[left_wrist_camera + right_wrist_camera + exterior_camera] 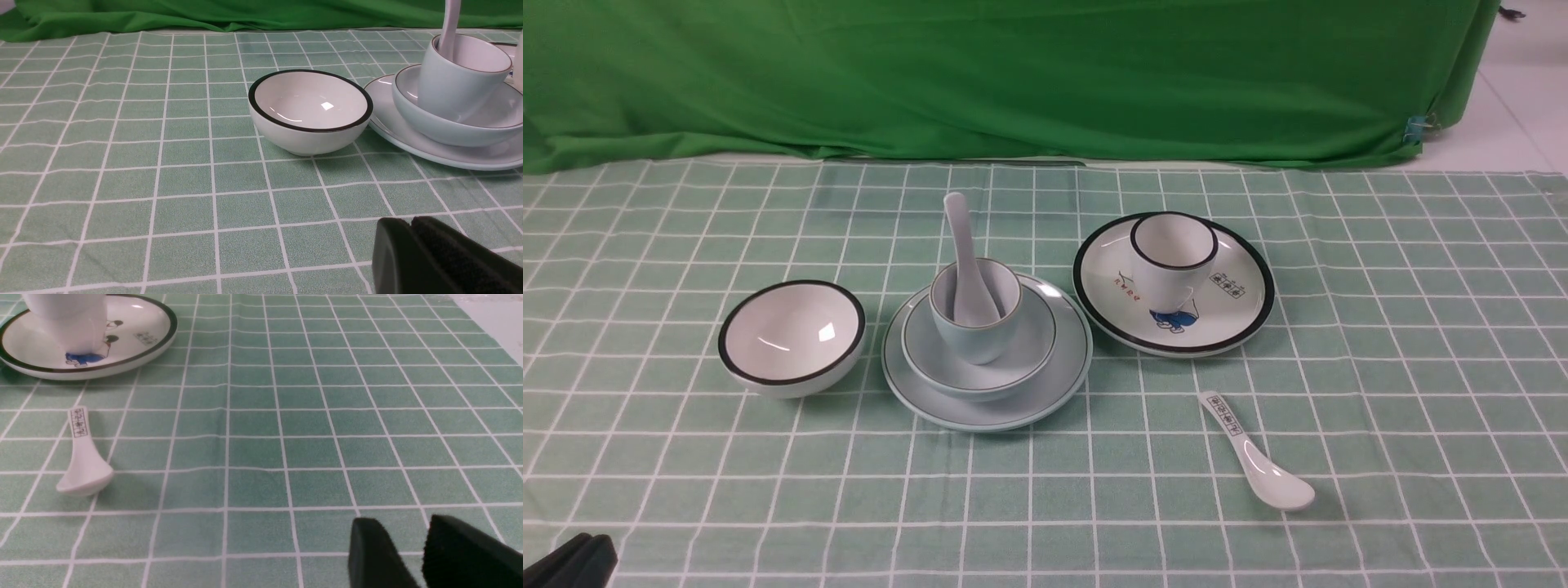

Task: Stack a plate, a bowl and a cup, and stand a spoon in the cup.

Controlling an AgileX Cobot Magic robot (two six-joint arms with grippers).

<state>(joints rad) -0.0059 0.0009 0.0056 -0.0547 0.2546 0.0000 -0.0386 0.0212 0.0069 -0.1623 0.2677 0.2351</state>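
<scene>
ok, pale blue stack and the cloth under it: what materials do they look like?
Plate, bowl, cup and spoon: probably glazed ceramic, maybe melamine; smooth and glossy, with highlights on the plate's rim and thin dark rim lines. Tablecloth: matte green check, faintly wrinkled; probably woven fabric or vinyl.

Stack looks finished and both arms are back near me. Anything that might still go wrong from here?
1. The spoon stands steeply in the cup, its handle high above the rim; a table bump might tip it out.
2. The cup appears tilted in the bowl on the plate, so the stack may shift.
3. The black-rimmed bowl sits close beside the plate; a careless left gripper move could knock it into the stack.
</scene>
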